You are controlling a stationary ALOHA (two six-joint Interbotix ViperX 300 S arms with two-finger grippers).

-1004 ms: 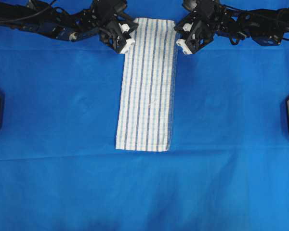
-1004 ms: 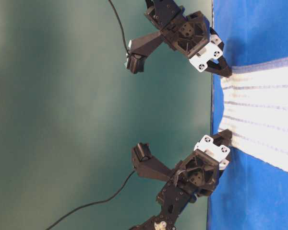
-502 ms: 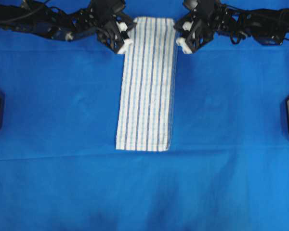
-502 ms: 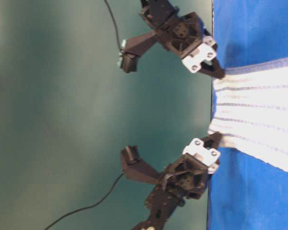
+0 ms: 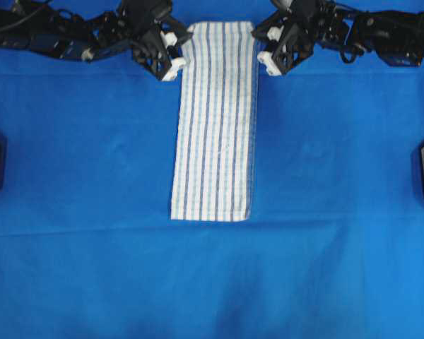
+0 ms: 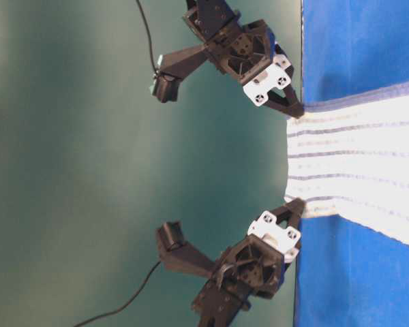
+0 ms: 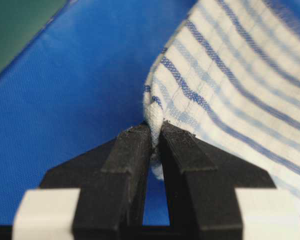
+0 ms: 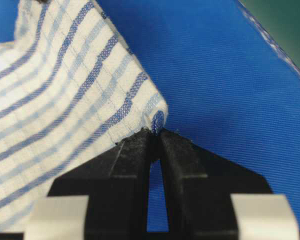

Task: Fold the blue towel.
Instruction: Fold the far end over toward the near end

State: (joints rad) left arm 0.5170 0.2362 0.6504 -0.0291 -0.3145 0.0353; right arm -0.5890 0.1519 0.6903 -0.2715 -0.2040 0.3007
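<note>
Both my black grippers, left (image 7: 155, 132) and right (image 8: 154, 134), pinch far corners of the white blue-striped woven towel (image 5: 215, 127), lifted off the plain blue table cover (image 5: 92, 176).

A table covered by a plain blue cloth (image 5: 325, 176) carries the blue towel (image 5: 215, 127), a long folded strip lying along the cloth's middle.

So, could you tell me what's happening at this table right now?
Two robot arms are folding the blue towel, a long striped strip lying on the blue table covering. The left gripper and right gripper each pinch one corner of its far end, which is raised off the table; the near end lies flat.
</note>
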